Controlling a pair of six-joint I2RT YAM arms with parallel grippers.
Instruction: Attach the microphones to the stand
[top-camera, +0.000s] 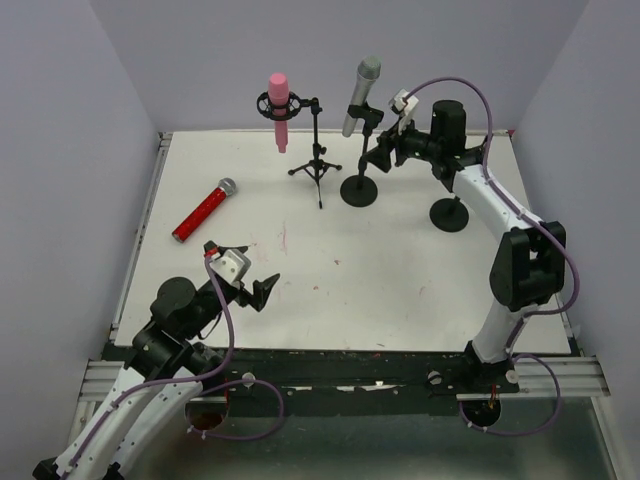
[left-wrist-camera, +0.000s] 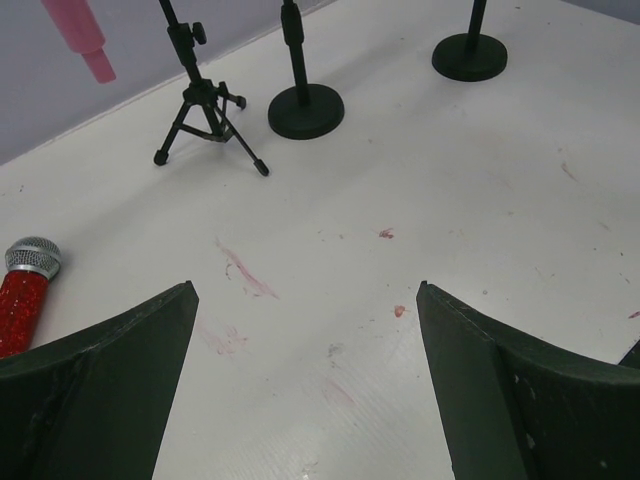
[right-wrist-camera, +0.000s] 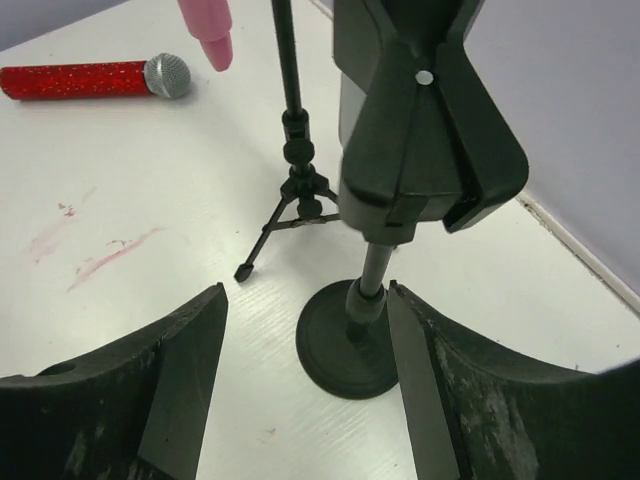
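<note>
While in clip (top-camera: 371, 117), silver microphone (top-camera: 361, 92) tilted

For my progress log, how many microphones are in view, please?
3: the pink microphone on the tripod stand, the silver microphone on a round-base stand, the red microphone lying on the table. None seems hidden.

You've got 3 microphones: 1 pink microphone (top-camera: 279, 105), 1 silver-grey microphone (top-camera: 362, 92), 1 red microphone (top-camera: 203, 211). You've got 3 stands: 1 tripod stand (top-camera: 317, 165), plus 2 with round bases, the middle round-base stand (top-camera: 359, 190) and the right round-base stand (top-camera: 451, 214).
</note>
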